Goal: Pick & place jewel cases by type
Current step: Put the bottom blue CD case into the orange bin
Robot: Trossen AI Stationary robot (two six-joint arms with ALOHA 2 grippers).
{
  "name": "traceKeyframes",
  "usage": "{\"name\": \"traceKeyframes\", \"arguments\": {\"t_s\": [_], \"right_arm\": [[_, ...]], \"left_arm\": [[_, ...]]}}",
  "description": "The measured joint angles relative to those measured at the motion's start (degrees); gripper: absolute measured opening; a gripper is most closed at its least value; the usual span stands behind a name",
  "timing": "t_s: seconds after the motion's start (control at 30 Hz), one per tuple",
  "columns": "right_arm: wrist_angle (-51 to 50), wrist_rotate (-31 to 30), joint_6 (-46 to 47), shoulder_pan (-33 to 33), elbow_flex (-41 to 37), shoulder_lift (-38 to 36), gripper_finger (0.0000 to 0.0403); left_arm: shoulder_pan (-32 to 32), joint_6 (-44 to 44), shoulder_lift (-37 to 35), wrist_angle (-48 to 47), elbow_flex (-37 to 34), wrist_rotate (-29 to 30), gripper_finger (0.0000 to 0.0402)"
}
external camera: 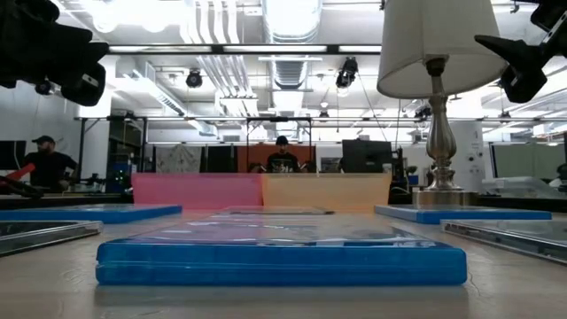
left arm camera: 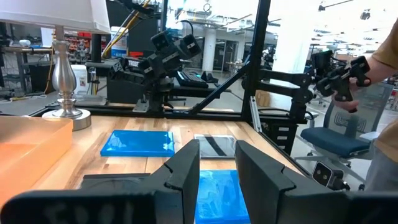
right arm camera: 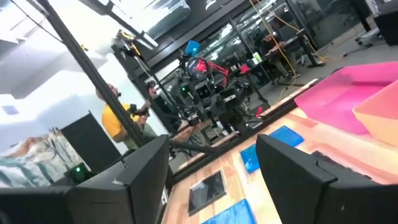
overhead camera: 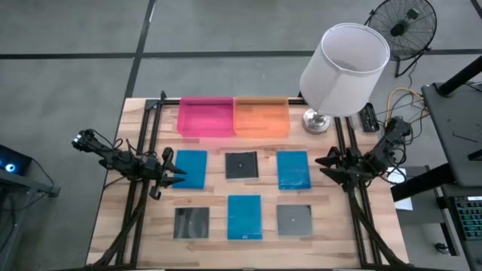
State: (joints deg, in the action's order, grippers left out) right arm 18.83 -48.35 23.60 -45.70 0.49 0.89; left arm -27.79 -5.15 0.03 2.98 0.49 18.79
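From above, your left end effector (overhead camera: 175,172) hangs with fingers slightly parted, holding nothing, its tips at the edge of a bright blue rectangular plastic jewel case (overhead camera: 190,168). Your right end effector (overhead camera: 322,165) is spread, empty, just beside another blue case (overhead camera: 293,169). A dark glossy square case (overhead camera: 242,165) lies between them on the wooden desk (overhead camera: 211,203).

In the left wrist view, the parted fingers (left arm camera: 183,174) frame a blue case (left arm camera: 216,194) lying just ahead.

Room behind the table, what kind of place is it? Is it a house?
Probably not a house: it looks like a robot lab or workshop. Bare pipes and ducts run along the ceiling, a person sits at a far desk, and more robot arms stand on benches.
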Motion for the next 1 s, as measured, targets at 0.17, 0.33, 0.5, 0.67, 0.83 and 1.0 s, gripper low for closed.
{"name": "traceKeyframes", "arguments": {"t_s": [0.17, 0.33, 0.5, 0.67, 0.83, 1.0], "right_arm": [[0.2, -0.1, 2.2, 0.0, 0.0, 0.0, 0.0235], [0.9, -0.8, 2.3, 0.0, 1.7, 0.5, 0.0235], [1.1, -0.8, -10.1, 0.0, 11.4, 5.4, 0.0235], [1.1, -0.8, -23.9, 0.0, 24.3, 15.8, 0.0235], [0.8, -0.8, -31.7, 0.0, 36.9, 27.1, 0.0235], [-10.6, -0.7, -33.0, 0.0, 50.0, 36.1, 0.0235]], "left_arm": [[0.0, 0.0, 0.0, 0.0, 0.0, 0.0, 0.0087], [0.0, 0.0, 0.0, 0.0, 0.0, 0.0, 0.0087], [0.0, 0.0, 0.0, 0.0, 0.0, 0.0, 0.0087], [0.0, 0.0, 0.0, 0.0, 0.0, 0.0, 0.0087], [0.0, 0.0, 0.0, 0.0, 0.0, 0.0, 0.0087], [0.0, 0.0, 0.0, 0.0, 0.0, 0.0, 0.0087]]}}
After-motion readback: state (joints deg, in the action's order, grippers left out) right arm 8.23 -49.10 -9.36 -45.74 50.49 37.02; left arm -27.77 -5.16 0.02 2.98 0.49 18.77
